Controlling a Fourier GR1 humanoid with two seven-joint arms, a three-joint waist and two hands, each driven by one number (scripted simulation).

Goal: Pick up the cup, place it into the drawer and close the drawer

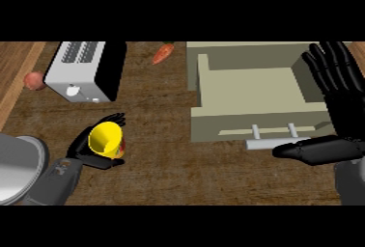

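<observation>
Head view, looking steeply down on a dark brown wood-grain bench point(164, 140). At lower left, the robot's black left hand point(89, 153) was curled round a bright yellow cup point(105, 139), fingers behind it and thumb crossing below. The cup was tilted, its open mouth turned up toward the viewer, with a patch of red showing on its lower side. It sat well left of the drawer, over bare bench; whether it was lifted or touching the surface could not be told.

At right stood a pale beige open drawer point(249, 126), a boxy tray with a hollow inside and a light grey bar handle point(274, 142) on its near front. The robot's black right hand point(329, 116) was spread, fingers straight and pointing up the view beside the drawer's right wall, thumb lying near the handle, holding nothing.

Further back lay a white and black toaster point(84, 70), an orange carrot point(162, 53), and a small reddish round item point(34, 80) at the far left edge.

By its look, the cup was probably light, rigid and smooth-walled, so likely to slip or turn in the hand. A wrap round its body, as shown, seemed the sensible hold, keeping the rim free for lowering into the drawer.
</observation>
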